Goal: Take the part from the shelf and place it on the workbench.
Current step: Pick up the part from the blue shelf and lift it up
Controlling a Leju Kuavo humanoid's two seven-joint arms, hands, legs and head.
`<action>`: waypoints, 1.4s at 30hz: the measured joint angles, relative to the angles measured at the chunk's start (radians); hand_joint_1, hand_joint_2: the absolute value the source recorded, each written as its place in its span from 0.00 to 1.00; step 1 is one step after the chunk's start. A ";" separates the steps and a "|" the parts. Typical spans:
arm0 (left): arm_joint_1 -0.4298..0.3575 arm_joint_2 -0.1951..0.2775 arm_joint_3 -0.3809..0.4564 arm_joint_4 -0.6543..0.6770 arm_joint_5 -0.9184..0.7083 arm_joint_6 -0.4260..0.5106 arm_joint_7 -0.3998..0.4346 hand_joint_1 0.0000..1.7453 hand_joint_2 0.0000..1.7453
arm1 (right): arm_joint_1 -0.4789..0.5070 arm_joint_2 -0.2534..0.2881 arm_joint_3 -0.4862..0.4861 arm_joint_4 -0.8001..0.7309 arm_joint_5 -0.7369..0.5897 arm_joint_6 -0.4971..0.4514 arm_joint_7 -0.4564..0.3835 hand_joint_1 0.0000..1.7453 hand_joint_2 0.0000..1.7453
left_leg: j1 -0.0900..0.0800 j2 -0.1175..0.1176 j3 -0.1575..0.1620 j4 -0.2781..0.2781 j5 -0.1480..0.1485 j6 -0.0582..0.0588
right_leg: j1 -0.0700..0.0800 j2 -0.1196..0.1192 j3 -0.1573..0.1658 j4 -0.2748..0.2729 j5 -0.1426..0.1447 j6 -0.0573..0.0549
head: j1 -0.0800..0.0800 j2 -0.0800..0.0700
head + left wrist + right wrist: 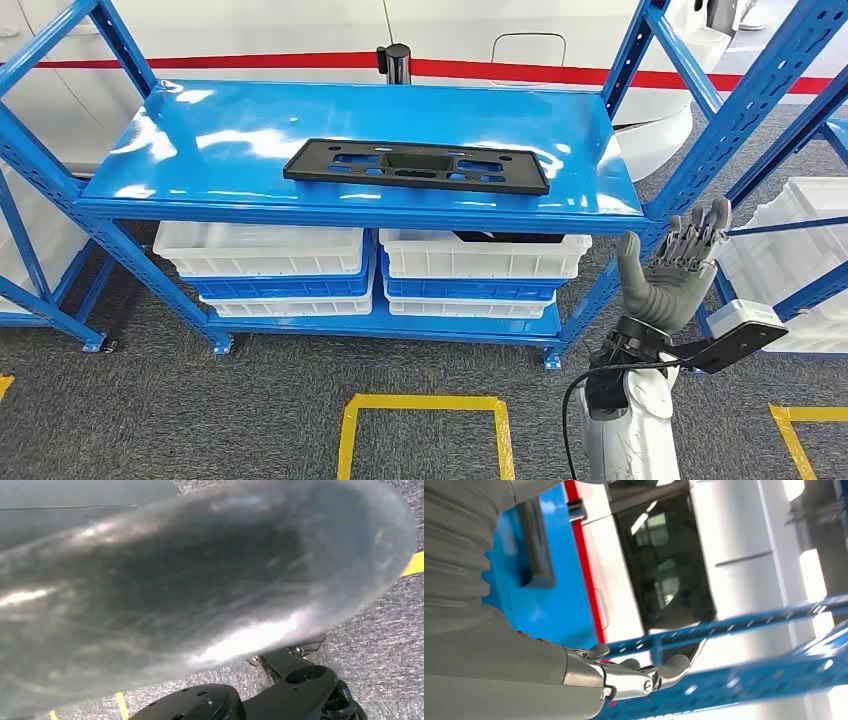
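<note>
The part (pixel 416 166) is a flat black rectangular plate with cut-outs, lying on the top board of the blue shelf (pixel 200 130), right of centre and near the front edge. My right hand (pixel 680 270) is raised beside the shelf's right front post, below the top board, palm turned toward the shelf and fingers pointing up and spread, holding nothing. It stands well to the right of the part and apart from it. In the right wrist view the part (pixel 536 545) lies on the blue board beyond the grey cover, and the fingertips (pixel 669 667) are free.
White bins (pixel 260 250) (pixel 485 255) sit on the lower level, one holding something dark. A second blue rack with white bins (pixel 800 230) stands close on the right. A black post (pixel 397 62) rises behind the shelf. Yellow tape (pixel 425 405) marks the grey carpet.
</note>
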 joint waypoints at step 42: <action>-0.060 -0.022 0.014 -0.002 -0.121 -0.082 0.061 0.00 0.00 | -0.546 0.015 0.923 0.555 1.370 -0.178 0.477 0.00 1.00 | 0.000 -0.001 -0.001 0.000 0.002 -0.001 | 0.000 -0.001 0.000 0.000 0.000 0.000 | 0.000 0.000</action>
